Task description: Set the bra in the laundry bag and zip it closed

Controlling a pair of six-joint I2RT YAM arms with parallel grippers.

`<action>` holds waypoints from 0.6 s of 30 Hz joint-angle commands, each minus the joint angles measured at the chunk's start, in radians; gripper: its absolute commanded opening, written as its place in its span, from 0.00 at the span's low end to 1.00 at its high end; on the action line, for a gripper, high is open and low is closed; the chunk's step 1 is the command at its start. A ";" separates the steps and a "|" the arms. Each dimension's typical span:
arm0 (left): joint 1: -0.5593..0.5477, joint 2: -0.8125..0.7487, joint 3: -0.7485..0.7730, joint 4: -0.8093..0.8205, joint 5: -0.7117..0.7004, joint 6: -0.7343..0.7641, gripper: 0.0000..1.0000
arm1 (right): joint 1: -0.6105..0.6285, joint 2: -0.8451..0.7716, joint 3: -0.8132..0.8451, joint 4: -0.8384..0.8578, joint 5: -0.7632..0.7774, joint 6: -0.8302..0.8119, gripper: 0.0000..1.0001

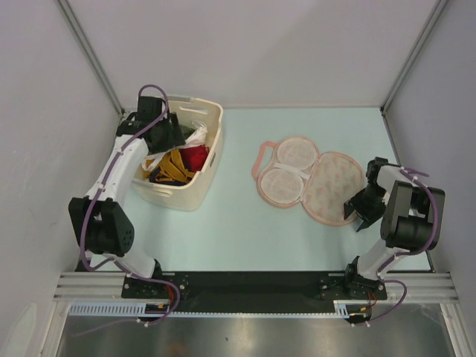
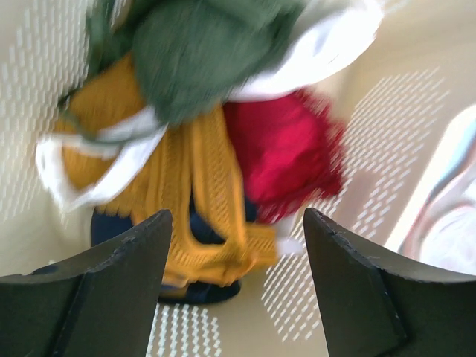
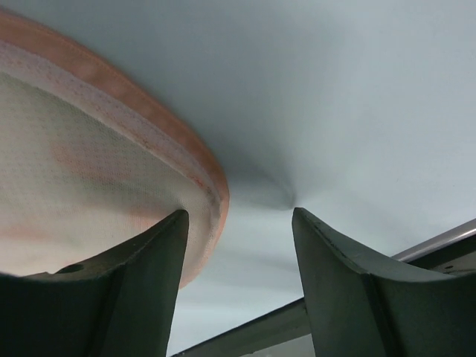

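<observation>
The deep red bra (image 1: 196, 156) lies inside the cream basket (image 1: 207, 178) among other clothes; in the left wrist view the bra (image 2: 286, 152) lies right of yellow knit fabric (image 2: 201, 186). My left gripper (image 1: 169, 137) hangs open over the basket, its fingertips (image 2: 141, 245) just above the clothes and holding nothing. The pale pink laundry bag (image 1: 309, 178) lies opened flat on the table. My right gripper (image 1: 359, 212) is open at the bag's near right edge (image 3: 201, 178), with the pink rim between its fingers.
Green (image 2: 201, 52), white (image 2: 327, 44) and dark blue (image 2: 201, 290) clothes fill the basket beside the bra. Grey walls enclose the table on three sides. The metal rail (image 3: 439, 242) of the table edge runs close behind my right gripper.
</observation>
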 commanded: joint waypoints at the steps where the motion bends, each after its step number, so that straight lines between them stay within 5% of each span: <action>1: 0.004 -0.090 -0.097 -0.083 -0.035 0.019 0.77 | -0.028 0.157 0.064 0.180 0.144 0.057 0.64; 10: -0.123 0.028 0.011 -0.017 0.050 0.088 0.73 | -0.094 0.363 0.297 0.155 0.196 0.025 0.65; 18: -0.171 0.206 0.116 -0.003 -0.035 0.049 0.78 | -0.030 0.282 0.417 0.041 0.146 -0.056 0.74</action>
